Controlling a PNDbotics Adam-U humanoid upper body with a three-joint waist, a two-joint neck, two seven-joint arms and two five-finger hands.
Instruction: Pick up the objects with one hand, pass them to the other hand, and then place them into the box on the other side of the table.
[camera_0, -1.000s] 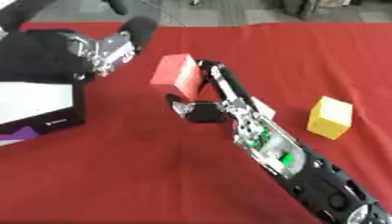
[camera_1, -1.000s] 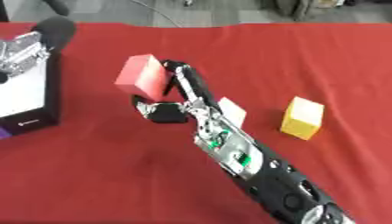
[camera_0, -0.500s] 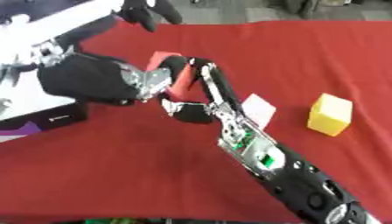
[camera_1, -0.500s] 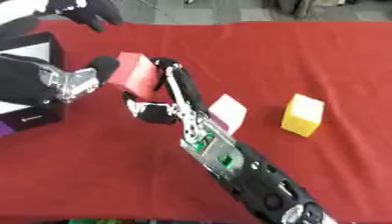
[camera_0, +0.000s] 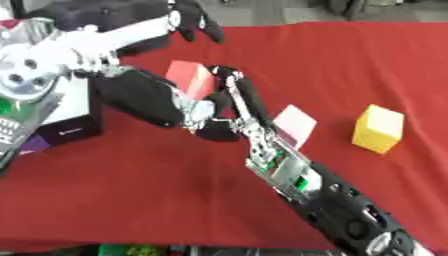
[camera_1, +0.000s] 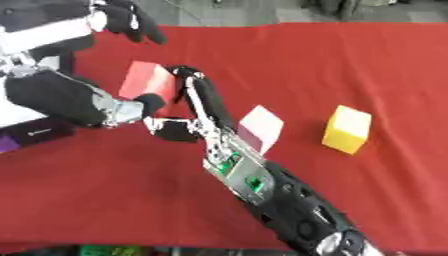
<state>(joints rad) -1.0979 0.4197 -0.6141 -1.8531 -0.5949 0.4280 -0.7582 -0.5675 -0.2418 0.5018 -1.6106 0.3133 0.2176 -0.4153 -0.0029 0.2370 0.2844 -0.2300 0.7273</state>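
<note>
A red block (camera_0: 188, 77) hangs above the red table, left of centre. My right hand (camera_0: 249, 107) reaches in from the lower right and is shut on it, fingers on its right side and thumb below. My left hand (camera_0: 144, 100) comes in from the left, and its black thumb sits against the block's lower left side. How it grips is hidden. The white and black box (camera_0: 66, 127) stands at the left edge, partly behind my left arm.
A pale pink block (camera_0: 293, 125) lies on the table just right of my right forearm. A yellow block (camera_0: 378, 128) stands farther right. The red cloth (camera_0: 350, 60) stretches back and right.
My left hand has swung from above the box down and right to the red block. The right hand has kept hold of the block and carried it slightly left.
</note>
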